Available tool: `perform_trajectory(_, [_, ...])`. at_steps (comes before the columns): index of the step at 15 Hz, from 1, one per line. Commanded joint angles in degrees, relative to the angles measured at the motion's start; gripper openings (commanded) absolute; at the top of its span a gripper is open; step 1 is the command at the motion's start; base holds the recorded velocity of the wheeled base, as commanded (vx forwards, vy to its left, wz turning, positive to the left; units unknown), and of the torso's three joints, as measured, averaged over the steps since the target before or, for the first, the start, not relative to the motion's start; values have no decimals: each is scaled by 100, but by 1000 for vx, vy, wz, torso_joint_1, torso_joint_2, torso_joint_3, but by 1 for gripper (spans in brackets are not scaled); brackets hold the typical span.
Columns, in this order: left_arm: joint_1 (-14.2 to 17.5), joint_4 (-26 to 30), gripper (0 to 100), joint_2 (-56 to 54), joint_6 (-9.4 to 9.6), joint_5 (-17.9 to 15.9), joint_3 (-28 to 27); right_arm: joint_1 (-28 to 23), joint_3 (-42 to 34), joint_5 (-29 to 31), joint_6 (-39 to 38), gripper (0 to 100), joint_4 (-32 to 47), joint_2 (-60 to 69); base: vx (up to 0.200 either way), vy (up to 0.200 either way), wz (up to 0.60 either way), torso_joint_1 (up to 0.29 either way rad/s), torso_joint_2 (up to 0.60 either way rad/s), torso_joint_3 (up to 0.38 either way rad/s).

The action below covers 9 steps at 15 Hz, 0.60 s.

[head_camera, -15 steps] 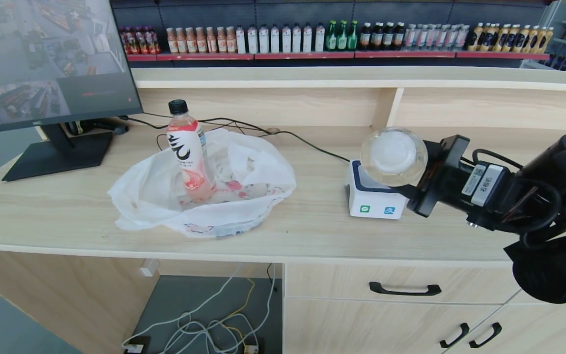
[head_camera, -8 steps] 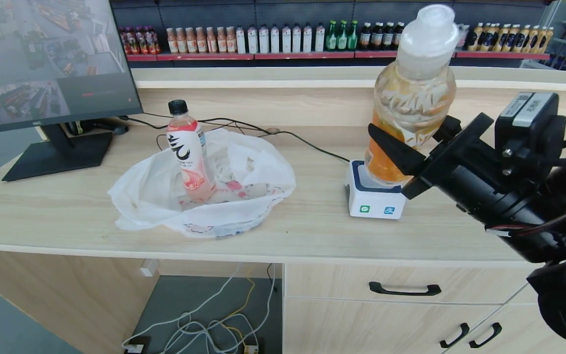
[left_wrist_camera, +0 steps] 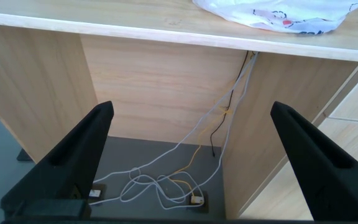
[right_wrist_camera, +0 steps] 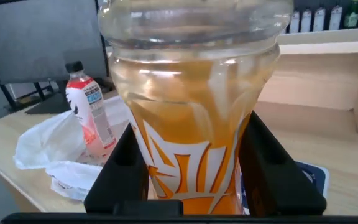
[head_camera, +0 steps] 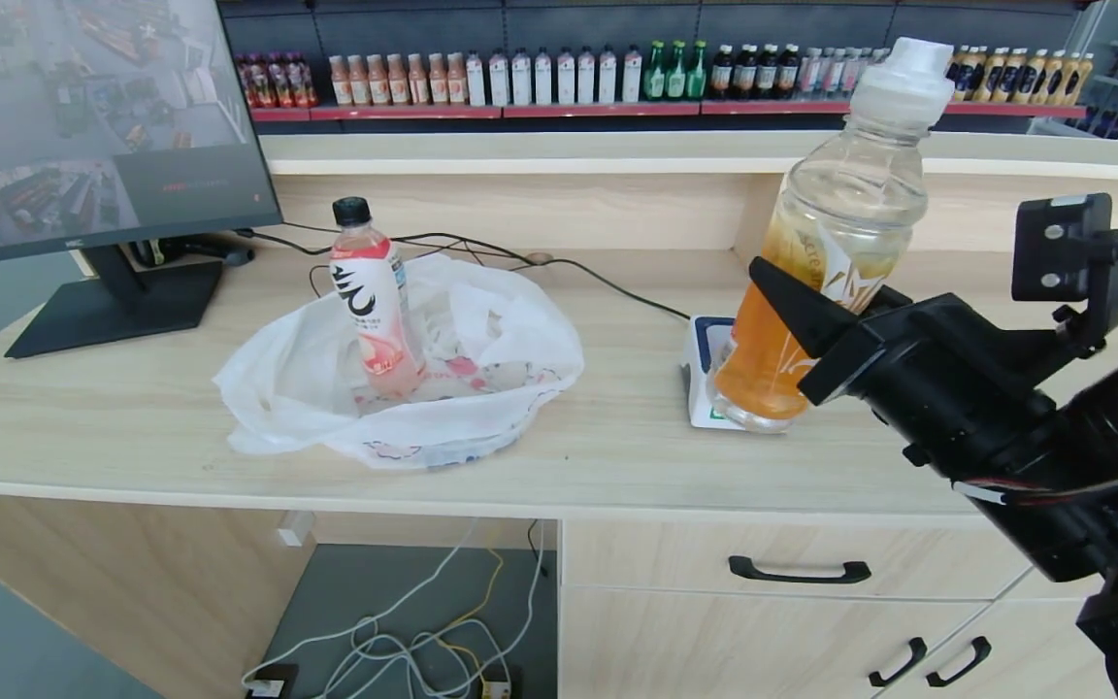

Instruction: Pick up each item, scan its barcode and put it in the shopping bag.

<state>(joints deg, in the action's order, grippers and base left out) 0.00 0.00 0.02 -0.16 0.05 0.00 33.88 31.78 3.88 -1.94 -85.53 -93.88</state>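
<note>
My right gripper point(head_camera: 811, 335) is shut on an orange drink bottle point(head_camera: 826, 252) with a white cap, held nearly upright above the counter's right side. In the right wrist view the bottle point(right_wrist_camera: 194, 118) sits between the two black fingers point(right_wrist_camera: 123, 168). Behind the bottle's base stands the small white scanner box point(head_camera: 705, 374), partly hidden. The white shopping bag point(head_camera: 404, 379) lies open at the counter's middle with a pink bottle point(head_camera: 373, 301) upright in it. My left gripper point(left_wrist_camera: 191, 162) hangs open below the counter edge, facing the floor cables.
A monitor point(head_camera: 83, 126) on a black stand occupies the back left of the counter point(head_camera: 132, 427). Black cables point(head_camera: 520, 262) run along the back. A shelf of bottles point(head_camera: 666, 73) lines the far wall. Drawers point(head_camera: 792, 573) sit under the counter's right side.
The right gripper turned the orange bottle from tipped with its cap toward the camera to upright, then carried it down and nearer, in front of the scanner.
</note>
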Motion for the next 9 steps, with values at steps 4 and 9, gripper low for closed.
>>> perform_trajectory(4, [0, 0, 100, -2, -2, -5, 0, -22, -84, 201, -175, 0, -227, -69, 0, 0, 0, 0, 0, 0])
perform_trajectory(9, [0, 0, 100, -2, -2, 4, 0, -57, -216, 157, -193, 0, -350, 1, 0, 0, 0, 0, 0, 0])
